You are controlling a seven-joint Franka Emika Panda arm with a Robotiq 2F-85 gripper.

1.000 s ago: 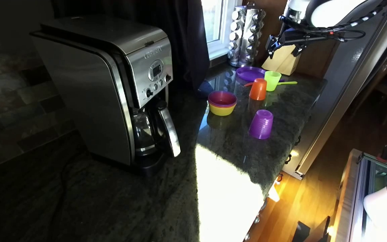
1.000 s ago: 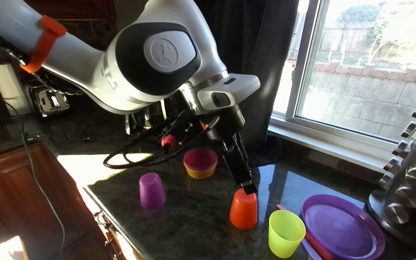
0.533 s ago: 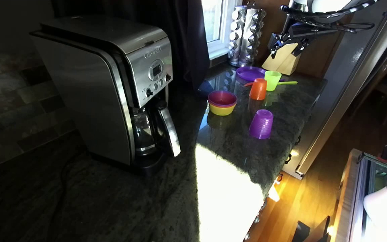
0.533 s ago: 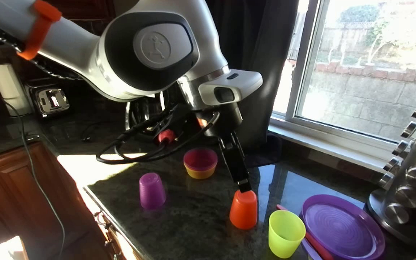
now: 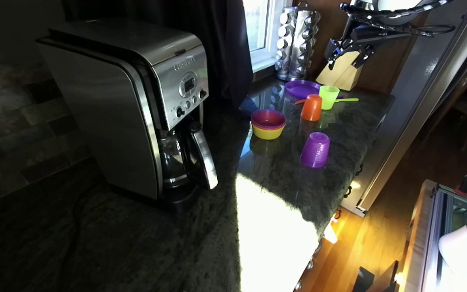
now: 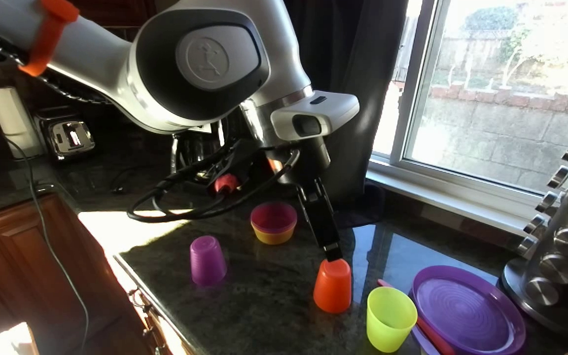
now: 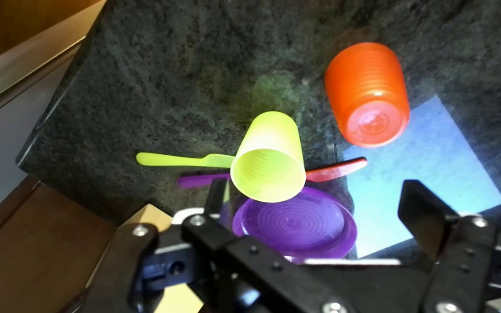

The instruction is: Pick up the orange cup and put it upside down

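The orange cup [image 5: 311,108] stands upside down on the dark counter, its closed base up; it also shows in an exterior view [image 6: 333,287] and in the wrist view [image 7: 367,94]. My gripper [image 5: 343,65] is open and empty, well above the counter. In an exterior view the fingertips [image 6: 333,254] overlap the cup's top edge only along the line of sight. In the wrist view the wide-apart fingers [image 7: 315,195] frame the purple plate, and the orange cup lies above and to the right of the space between them. Nothing touches the cup.
A lime cup [image 7: 268,158] stands mouth up beside the orange cup, near a purple plate [image 6: 466,310] and plastic knives [image 7: 181,160]. An upside-down purple cup [image 5: 315,150], stacked bowls [image 5: 268,125], a spice rack [image 5: 297,44], a knife block [image 5: 341,75] and a coffee maker [image 5: 128,109] stand around.
The arm has shifted slightly, its upper part moving up and left in one exterior picture, with the fingertips a little left. The gripper stays open. The cups have not moved.
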